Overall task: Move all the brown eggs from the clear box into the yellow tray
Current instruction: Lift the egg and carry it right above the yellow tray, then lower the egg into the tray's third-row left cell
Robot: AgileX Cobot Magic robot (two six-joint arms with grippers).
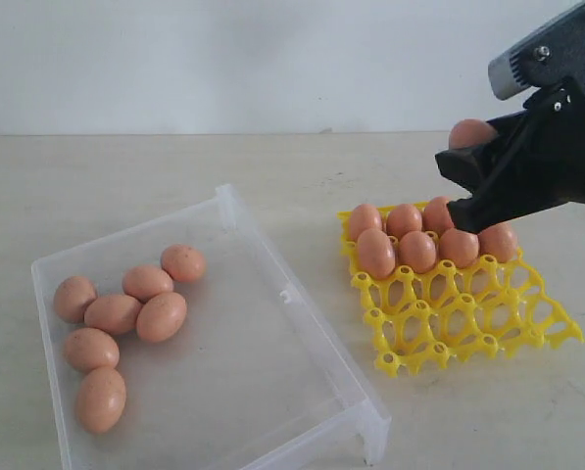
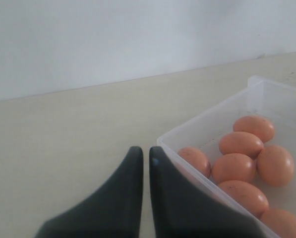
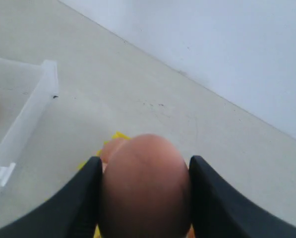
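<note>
- Jaws on the right: clamped from both sides on one brown egg (image 3: 145, 186), held well above the bench (image 1: 125, 166).
- Hanging over the far rows of the yellow tray (image 1: 468, 323), with only a rounded end of that egg (image 1: 471, 132) showing past the black fingers (image 1: 463, 166) in the exterior view.
- Long axis apparently in line with the fingers, one rounded end toward the wrist camera. Cannot tell whether that is the blunt or the narrow end.
- Jaws on the left: pressed together with only a thin slit between the dark fingers (image 2: 130, 198), gripping nothing, just outside a corner of the clear box (image 2: 212, 119).
- In the tray, on the right half of the bench: seven brown eggs (image 1: 417, 251) in sight, each standing on end in its own cup with the long axis upright.
- All seated in the two rows nearer the bench's far edge, with the last cup of the far row hidden behind the right arm.
- On the left half of the bench: the clear box (image 1: 312, 338), set askew to the bench edges, one corner toward the far edge.
- Inside it: seven more brown eggs (image 1: 113, 313) lying on their sides, long axes flat and pointing several ways, bunched near the wall toward the bench's left edge, some touching.
- Box and tray near each other but apart.
</note>
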